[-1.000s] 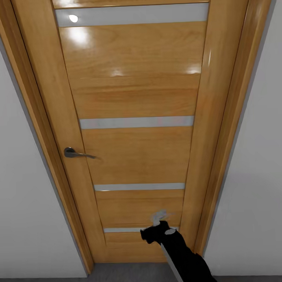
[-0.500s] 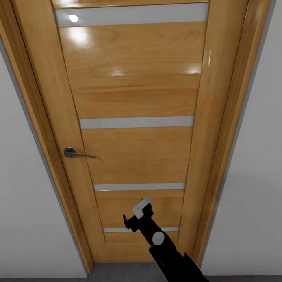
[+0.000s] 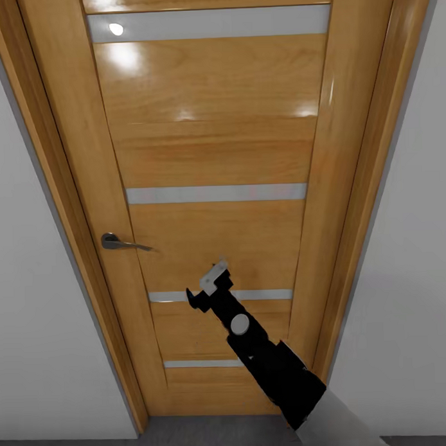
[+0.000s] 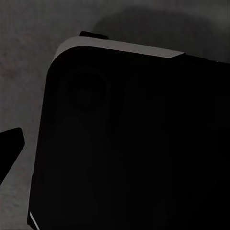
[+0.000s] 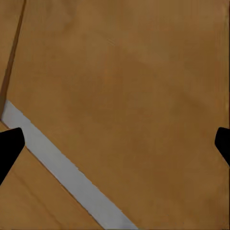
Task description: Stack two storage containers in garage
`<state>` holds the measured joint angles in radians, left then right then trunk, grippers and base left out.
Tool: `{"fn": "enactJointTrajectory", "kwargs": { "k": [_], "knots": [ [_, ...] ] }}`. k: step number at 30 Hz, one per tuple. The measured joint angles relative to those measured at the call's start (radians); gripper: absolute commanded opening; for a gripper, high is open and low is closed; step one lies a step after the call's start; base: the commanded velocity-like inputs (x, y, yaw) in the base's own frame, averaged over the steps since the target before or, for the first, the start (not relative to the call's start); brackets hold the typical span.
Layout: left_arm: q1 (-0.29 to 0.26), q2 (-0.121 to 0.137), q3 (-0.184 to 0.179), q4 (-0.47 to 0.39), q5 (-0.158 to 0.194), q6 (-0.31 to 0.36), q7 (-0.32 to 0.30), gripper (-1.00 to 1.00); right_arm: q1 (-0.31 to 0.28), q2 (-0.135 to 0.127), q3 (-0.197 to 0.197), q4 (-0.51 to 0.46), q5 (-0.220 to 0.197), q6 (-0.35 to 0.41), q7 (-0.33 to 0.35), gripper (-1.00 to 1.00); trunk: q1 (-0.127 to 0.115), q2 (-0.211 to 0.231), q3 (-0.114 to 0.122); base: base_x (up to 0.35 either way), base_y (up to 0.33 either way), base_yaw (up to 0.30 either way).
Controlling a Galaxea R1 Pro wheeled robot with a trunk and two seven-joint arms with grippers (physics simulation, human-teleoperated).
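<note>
Closed wooden door (image 3: 216, 204) faced; lever handle (image 3: 124, 242) at its left edge. Right tool (image 3: 209, 289) raised near door, fingers spread, nothing held. Left tool state cannot be told. Containers not located; judged light, stiff, thin-walled, best gripped by rim

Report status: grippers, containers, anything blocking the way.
Right gripper open, raised at the wooden door. Left gripper state unclear. No containers in sight. Door closed ahead, handle untouched.
</note>
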<state>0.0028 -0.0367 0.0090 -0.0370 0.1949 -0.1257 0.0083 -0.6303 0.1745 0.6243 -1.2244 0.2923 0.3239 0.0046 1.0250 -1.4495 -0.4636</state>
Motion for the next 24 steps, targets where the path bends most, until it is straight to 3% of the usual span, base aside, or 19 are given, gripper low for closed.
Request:
{"fn": "enactJointTrajectory", "kwargs": {
  "k": [3, 5, 8, 10, 20, 24],
  "knots": [
    [0.0, 0.0, 0.0, 0.0, 0.0, 0.0, 0.0, 1.0, -0.071, 0.0, 0.006, 0.067, 0.002, -0.001, -0.006, 1.0, 0.0, 0.0, 0.0, 0.0, 0.0, 0.0],
    [0.0, 0.0, 0.0, 0.0, 0.0, 0.0, 0.0, 1.0, -0.147, 0.0, 0.017, 0.177, 0.005, -0.01, -0.011, 1.0, 0.0, 0.0, 0.0, 0.0, 0.0, 0.0],
    [0.0, 0.0, 0.0, 0.0, 0.0, 0.0, 0.0, 1.0, -0.192, 0.0, 0.021, 0.252, 0.003, -0.018, -0.012, 1.0, 0.0, 0.0, 0.0, 0.0, 0.0, 0.0],
    [0.0, 0.0, 0.0, 0.0, 0.0, 0.0, 0.0, 1.0, -0.255, 0.0, 0.024, 0.381, -0.001, -0.085, -0.013, 1.0, 0.0, 0.0, 0.0, 0.0, 0.0, 0.0],
    [0.0, -0.001, -0.012, 0.001, -0.007, 0.003, -0.001, 1.0, -0.298, 0.0, 0.028, 0.509, -0.006, -0.143, -0.011, 1.0, 0.0, 0.0, 0.0, 0.0, 0.0, 0.0],
    [0.0, -0.001, -0.011, 0.001, -0.005, 0.002, -0.001, 1.0, -0.345, 0.0, 0.028, 0.588, -0.011, -0.18, -0.01, 1.0, 0.0, 0.0, 0.0, 0.0, 0.0, 0.0]
  ]
}}
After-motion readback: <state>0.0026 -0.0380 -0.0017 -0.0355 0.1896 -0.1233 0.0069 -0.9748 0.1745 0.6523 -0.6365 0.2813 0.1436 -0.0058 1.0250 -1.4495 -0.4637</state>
